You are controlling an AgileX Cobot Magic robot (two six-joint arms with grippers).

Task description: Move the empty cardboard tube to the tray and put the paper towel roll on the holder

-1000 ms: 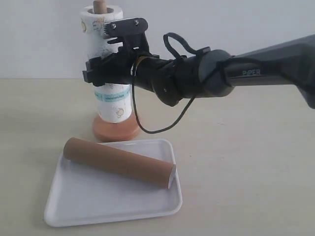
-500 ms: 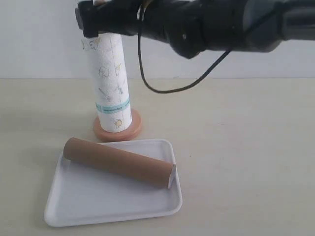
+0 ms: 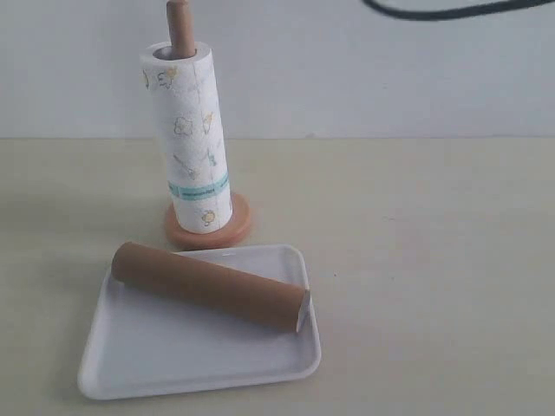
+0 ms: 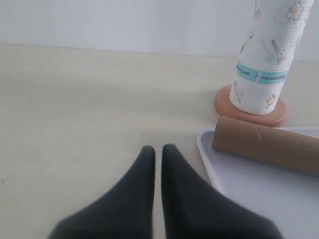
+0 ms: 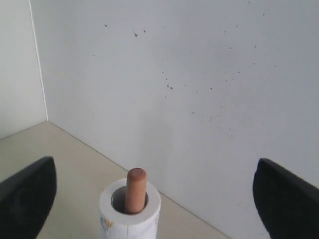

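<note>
Since the earlier frame the right arm rises clear of the exterior view. Only a loop of black cable shows at the top edge, and the paper towel roll stands unobstructed.

Paper towel roll: upright on the holder, long axis vertical. The dowel runs up through the hollow core and its rounded top sticks out above the roll. The lower end rests on the disc base, with the teal band near the bottom. In the exterior view the top sits slightly left of the base.

Empty cardboard tube: lies on its side in the tray, long axis level and diagonal. It runs from the tray's far-left corner to the right rim, where the open end points toward the near right. The tray sits on the table, just in front of the holder base.

Left fingers: pressed together with only a thin seam between them, holding nothing. They are low over the bare table, near the tray's rim but apart from it, and they point toward the holder side.

Right fingers: spread wide to either edge of the right wrist view, holding nothing. The roll's top and the dowel tip sit below and between them, touching neither.
</note>
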